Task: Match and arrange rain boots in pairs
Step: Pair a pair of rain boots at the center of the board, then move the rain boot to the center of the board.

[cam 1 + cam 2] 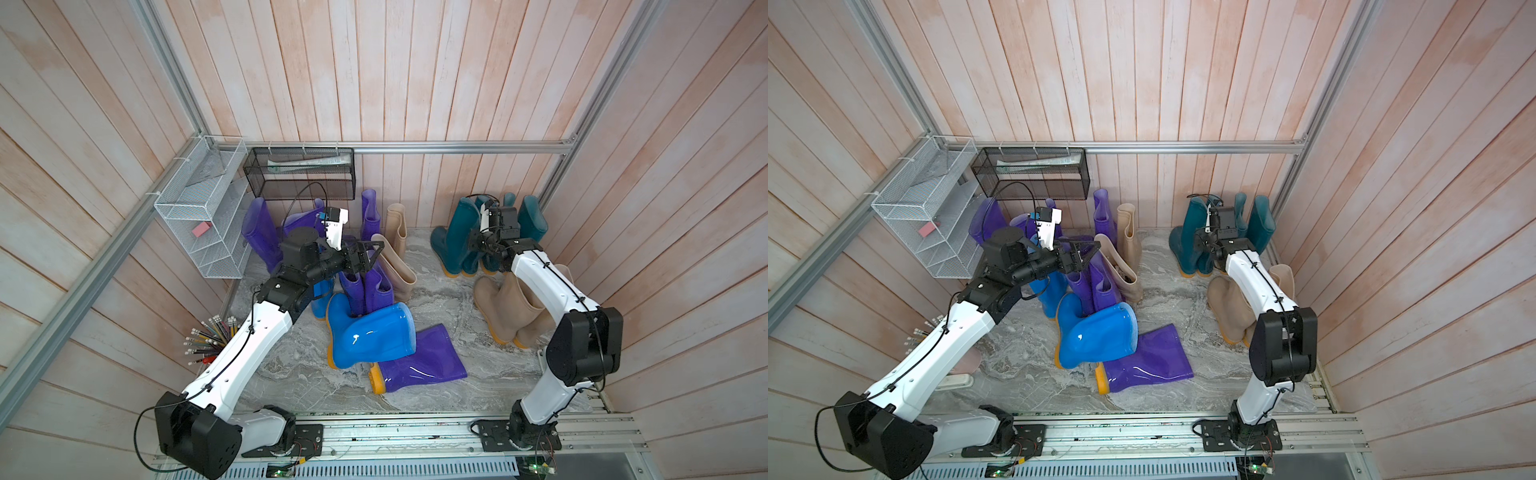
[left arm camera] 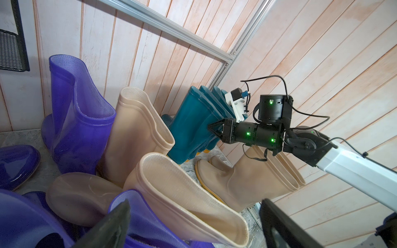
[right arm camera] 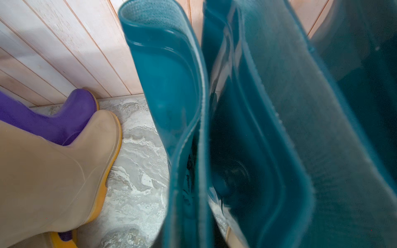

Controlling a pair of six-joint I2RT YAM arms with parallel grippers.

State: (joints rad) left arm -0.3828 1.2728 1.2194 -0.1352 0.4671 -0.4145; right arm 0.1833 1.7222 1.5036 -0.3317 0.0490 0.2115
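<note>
Beside teal boots (image 1: 457, 237), bare floor (image 1: 436, 299).

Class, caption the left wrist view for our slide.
Right gripper at the teal boots; beige boots and purple boots nearer the camera.

Colour rundown: teal boots (image 1: 455, 237) are a dark glossy teal, beige boots (image 1: 498, 309) a plain tan, purple boots (image 1: 419, 365) shiny violet, and the blue boot (image 1: 370, 338) is bright. Soles (image 1: 376, 380) are all orange-yellow. The floor (image 1: 449, 299) has grey-white marble swirls and the walls (image 1: 415, 75) are pale pinkish planks. The wire basket (image 1: 187, 203) is white, the mesh basket (image 1: 299, 172) black.
</note>
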